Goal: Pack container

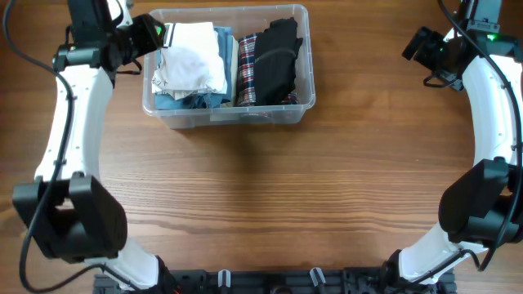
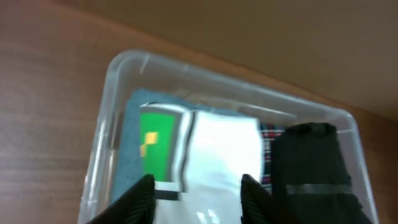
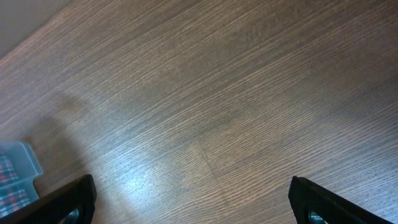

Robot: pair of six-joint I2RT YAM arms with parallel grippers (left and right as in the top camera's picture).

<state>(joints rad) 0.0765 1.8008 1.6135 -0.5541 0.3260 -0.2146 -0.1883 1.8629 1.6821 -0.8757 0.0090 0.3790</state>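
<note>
The clear plastic container [image 1: 307, 98] stands at the back middle of the table, filled with folded garments. A white garment [image 1: 192, 59] lies on top at its left, over blue ones [image 1: 189, 101]. A plaid garment [image 1: 246, 80] and a black garment [image 1: 276, 57] fill its right half. My left gripper [image 1: 155, 34] hovers over the container's left end, partly open and closing. In the left wrist view its fingers [image 2: 198, 199] straddle the white garment [image 2: 221, 155], whose green-and-yellow patch [image 2: 154, 146] shows. My right gripper [image 1: 419, 47] is open and empty above bare table [image 3: 205, 124] at the back right.
The wooden table [image 1: 270, 196] stretches from the container to the near edge. A corner of the container [image 3: 17, 163] with plaid cloth shows at the left edge of the right wrist view. Both arm bases stand at the near edge.
</note>
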